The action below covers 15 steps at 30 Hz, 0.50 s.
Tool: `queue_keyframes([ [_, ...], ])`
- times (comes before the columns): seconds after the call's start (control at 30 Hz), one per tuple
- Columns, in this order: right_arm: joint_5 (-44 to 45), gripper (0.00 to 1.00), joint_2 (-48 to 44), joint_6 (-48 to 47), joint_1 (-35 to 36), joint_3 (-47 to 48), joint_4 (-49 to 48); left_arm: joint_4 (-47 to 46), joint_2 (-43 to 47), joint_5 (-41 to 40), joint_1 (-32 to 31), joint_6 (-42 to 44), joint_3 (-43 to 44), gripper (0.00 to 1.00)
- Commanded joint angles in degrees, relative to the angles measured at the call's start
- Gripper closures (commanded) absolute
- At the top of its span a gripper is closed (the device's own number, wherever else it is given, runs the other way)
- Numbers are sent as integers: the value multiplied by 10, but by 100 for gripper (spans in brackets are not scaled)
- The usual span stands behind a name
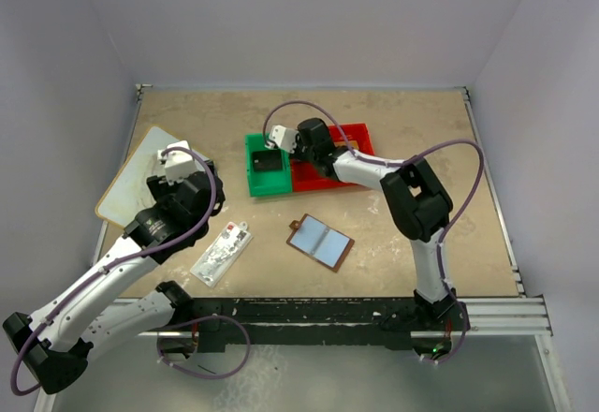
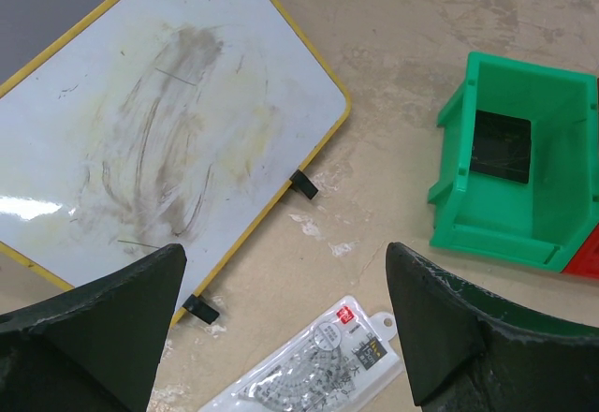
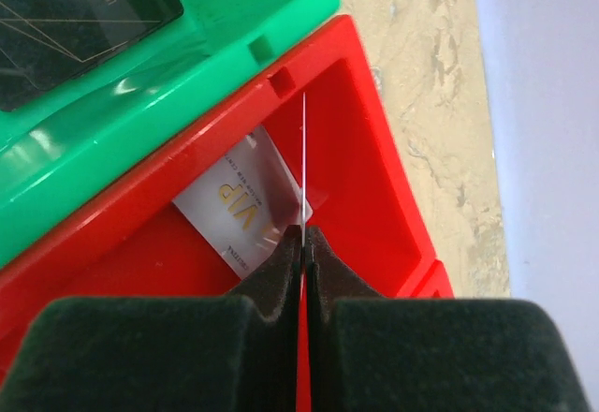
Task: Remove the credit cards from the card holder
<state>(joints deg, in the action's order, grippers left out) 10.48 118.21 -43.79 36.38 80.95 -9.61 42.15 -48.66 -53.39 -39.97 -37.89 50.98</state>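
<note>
whiteboard point(image 2: 168, 122): white with a yellow frame and grey smears. It lies flat on the table point(image 1: 421, 122), ahead of the left claw and toward its left side.
left claw point(image 2: 285, 267): its two dark fingers stand wide apart with nothing between them. It hangs above the table, just beside the whiteboard.
packet point(image 2: 318, 365): a clear plastic packet with a printed label. It lies flat below the left claw, near the gap between the fingers.
card holder point(image 1: 320, 242): brown, spread open and flat on the table, with the pale bluish pockets facing up. It is to the right of the left claw. It is well apart from the right claw, on the side nearer to the arm bases. No claw touches it.
green bin point(image 2: 468, 215): ahead and to the right of the left claw, just left of the right claw.
black card point(image 2: 501, 145): lies flat on the floor of the green bin.
right claw point(image 3: 304, 243): its fingers are pressed together on a thin card. It is over the red bin, near the wall next to the green bin.
thin card point(image 3: 304, 159): seen only edge-on as a pale line, sticking out ahead of the fingertips.
VIP card point(image 3: 243, 201): silvery with gold letters "VIP". It lies in the red bin, just below and left of the right claw's tips. Whether it touches them I cannot tell.
red bin point(image 3: 374, 169): directly under the right claw, side by side with the green bin.
</note>
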Motion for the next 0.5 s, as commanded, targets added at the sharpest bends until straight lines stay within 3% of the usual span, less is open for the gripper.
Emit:
queue_keyframes([
  [0.0,28,98,11,-31,1,28,4,-1,6,-18,3,4,10,14],
  [0.17,26,98,23,-43,1,39,-1,0,6,-18,2,5,10,14],
  [0.47,-7,85,25,-26,1,54,45,-1,1,-16,3,6,9,15],
])
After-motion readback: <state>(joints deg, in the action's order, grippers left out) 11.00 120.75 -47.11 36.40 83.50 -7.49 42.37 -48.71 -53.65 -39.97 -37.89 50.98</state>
